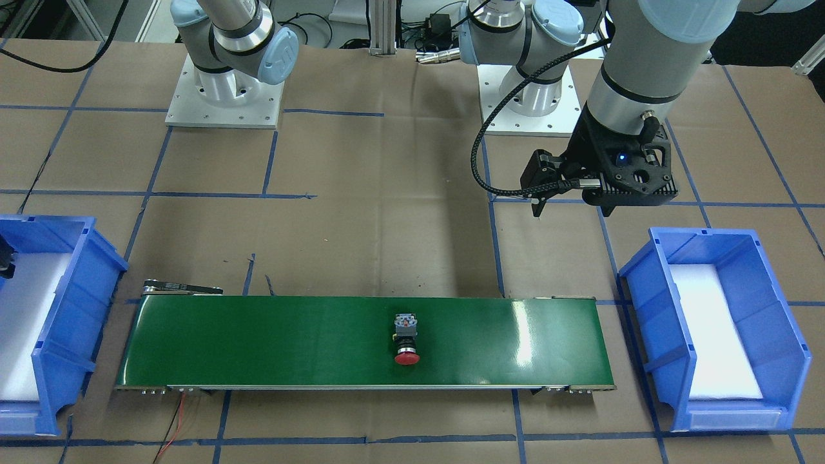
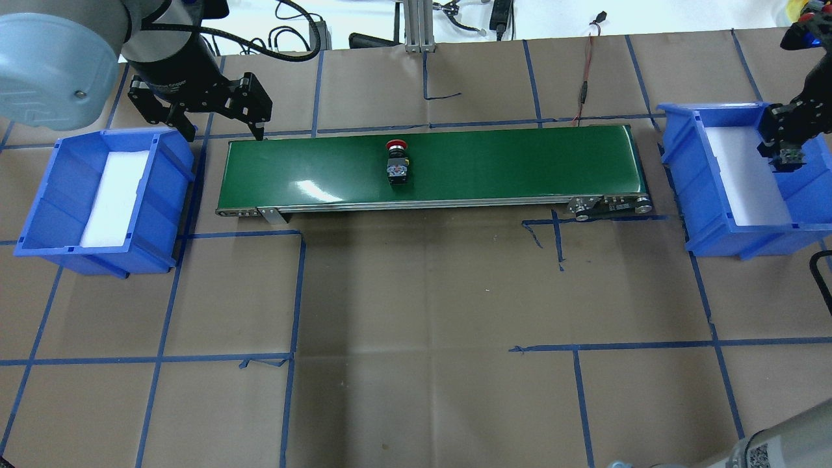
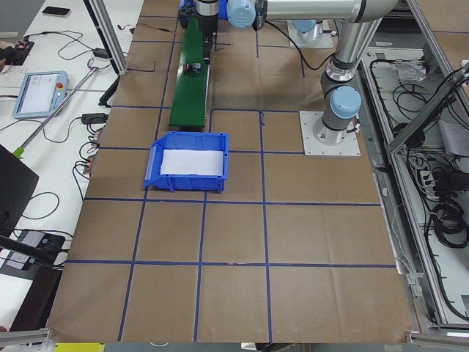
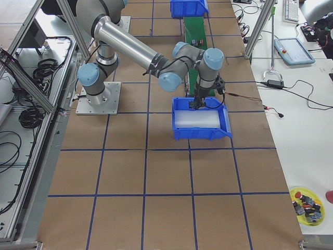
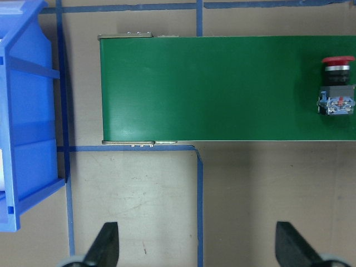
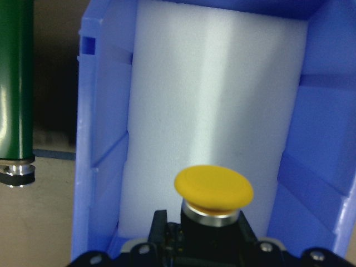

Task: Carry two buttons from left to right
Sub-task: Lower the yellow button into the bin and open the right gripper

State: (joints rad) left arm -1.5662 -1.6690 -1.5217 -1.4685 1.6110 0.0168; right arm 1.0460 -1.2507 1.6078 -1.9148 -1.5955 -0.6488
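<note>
On the paper-covered tabletop (image 2: 416, 292), a green conveyor belt (image 2: 520, 162) runs between two blue bins. The left bin (image 2: 97, 257) shows only its white foam liner, and the right bin (image 2: 734, 237) shows no button lying on its liner yet.

By that reckoning the job is roughly half done: both buttons have left the left bin, and neither has been set down in the right one.

The left pincer (image 2: 225, 135) hovers above the belt's left end with its jaws spread wide, gripping nothing. The right pincer (image 2: 788, 156) hangs over the right bin's far side, its jaws closed on the body of the yellow button (image 6: 214, 192), cap pointing sideways (release looks like the next step).

The red button (image 2: 396, 162) lies on its side near the middle of the belt, well apart from both pincers, and has yet to reach the right end.
</note>
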